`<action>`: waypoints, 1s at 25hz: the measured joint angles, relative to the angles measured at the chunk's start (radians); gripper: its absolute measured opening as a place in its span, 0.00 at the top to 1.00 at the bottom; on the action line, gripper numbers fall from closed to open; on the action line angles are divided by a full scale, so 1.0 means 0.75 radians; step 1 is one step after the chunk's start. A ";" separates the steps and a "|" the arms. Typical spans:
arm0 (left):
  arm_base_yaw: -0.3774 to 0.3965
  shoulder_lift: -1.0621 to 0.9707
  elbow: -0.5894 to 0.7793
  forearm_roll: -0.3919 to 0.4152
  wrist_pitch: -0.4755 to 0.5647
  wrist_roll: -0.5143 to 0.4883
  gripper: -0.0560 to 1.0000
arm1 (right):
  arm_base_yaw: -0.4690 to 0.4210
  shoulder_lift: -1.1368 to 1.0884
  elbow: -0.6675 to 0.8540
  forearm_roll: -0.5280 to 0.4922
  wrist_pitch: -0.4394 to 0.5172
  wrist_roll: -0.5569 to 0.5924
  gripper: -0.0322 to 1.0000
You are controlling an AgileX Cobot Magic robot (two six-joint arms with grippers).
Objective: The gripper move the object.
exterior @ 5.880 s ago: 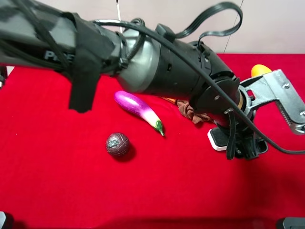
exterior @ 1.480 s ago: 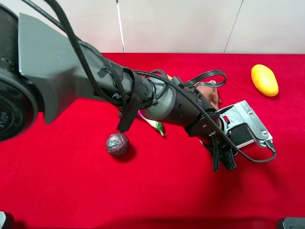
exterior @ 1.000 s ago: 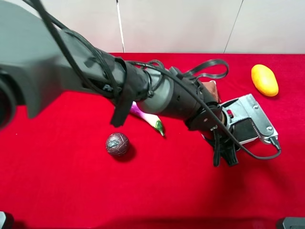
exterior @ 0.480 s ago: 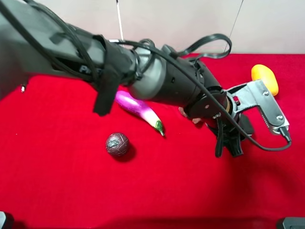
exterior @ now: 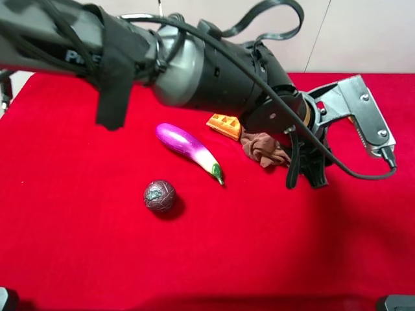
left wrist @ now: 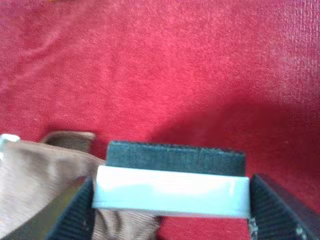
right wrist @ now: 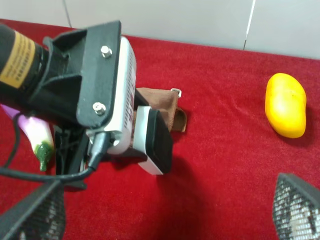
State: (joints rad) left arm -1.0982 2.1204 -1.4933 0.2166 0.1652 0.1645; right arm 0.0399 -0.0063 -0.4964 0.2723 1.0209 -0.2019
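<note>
My left gripper is shut on the eraser, which has a white base and a black felt top. I hold it above the red cloth, and its shadow falls below. The right wrist view shows the same grip, with the eraser sticking out of the left gripper. In the high view the left gripper hangs at the right over the table, and the eraser is hidden by the gripper itself. My right gripper is open and empty, with its mesh fingers wide apart.
A purple eggplant and a dark ball lie in the middle of the red tablecloth. An orange block and a crumpled brown cloth lie beside the arm. A yellow fruit sits at the far right.
My left arm has moved a little sideways and shut its gripper on the eraser. The orange block and the brown cloth now show beneath it.
</note>
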 joint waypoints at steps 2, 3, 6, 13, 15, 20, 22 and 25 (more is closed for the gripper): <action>0.008 -0.018 0.000 0.025 0.004 0.000 0.36 | 0.000 0.000 0.000 0.000 0.000 0.000 0.36; 0.011 -0.029 0.000 0.036 0.007 0.000 0.36 | 0.000 0.000 0.000 0.000 0.000 0.000 0.36; 0.028 -0.059 0.000 0.055 0.017 0.000 0.36 | 0.000 0.000 0.000 0.000 0.000 0.000 0.36; 0.062 -0.125 0.000 0.105 0.060 0.000 0.36 | 0.000 0.000 0.000 0.000 0.000 0.000 0.36; 0.076 -0.155 0.000 0.112 0.070 0.001 0.36 | 0.000 0.000 0.000 0.000 0.000 0.000 0.36; 0.127 -0.212 0.000 0.120 0.122 0.001 0.36 | 0.000 0.000 0.000 0.000 0.000 0.000 0.36; 0.150 -0.224 0.000 0.120 0.150 0.001 0.36 | 0.000 0.000 0.000 0.000 0.000 0.000 0.36; 0.188 -0.245 0.000 0.139 0.185 0.001 0.36 | 0.000 0.000 0.000 0.000 0.000 0.000 0.36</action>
State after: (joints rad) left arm -0.9569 1.9368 -1.4933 0.3209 0.3038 0.1654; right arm 0.0399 -0.0063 -0.4964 0.2723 1.0209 -0.2019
